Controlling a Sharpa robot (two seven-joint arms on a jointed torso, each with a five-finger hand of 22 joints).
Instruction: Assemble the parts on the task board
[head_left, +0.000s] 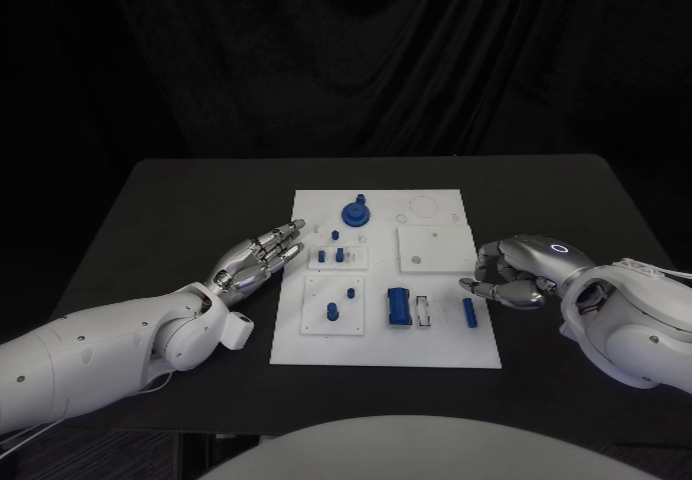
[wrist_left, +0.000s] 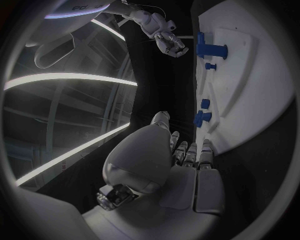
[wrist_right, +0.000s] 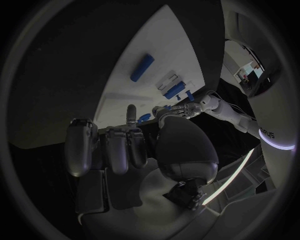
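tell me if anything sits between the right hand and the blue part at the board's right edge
Nothing visible does. The right hand hovers with curled fingers at the task board's right edge, and the narrow blue part lies just below its fingertips with only bare board between them.

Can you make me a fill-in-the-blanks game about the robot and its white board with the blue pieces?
1. The small parts on the task board are coloured ____.
2. The left hand holds ____.
3. The table under the board is ____.
4. The right hand hovers by the board's ____ edge.

Missing words: blue; nothing; black; right
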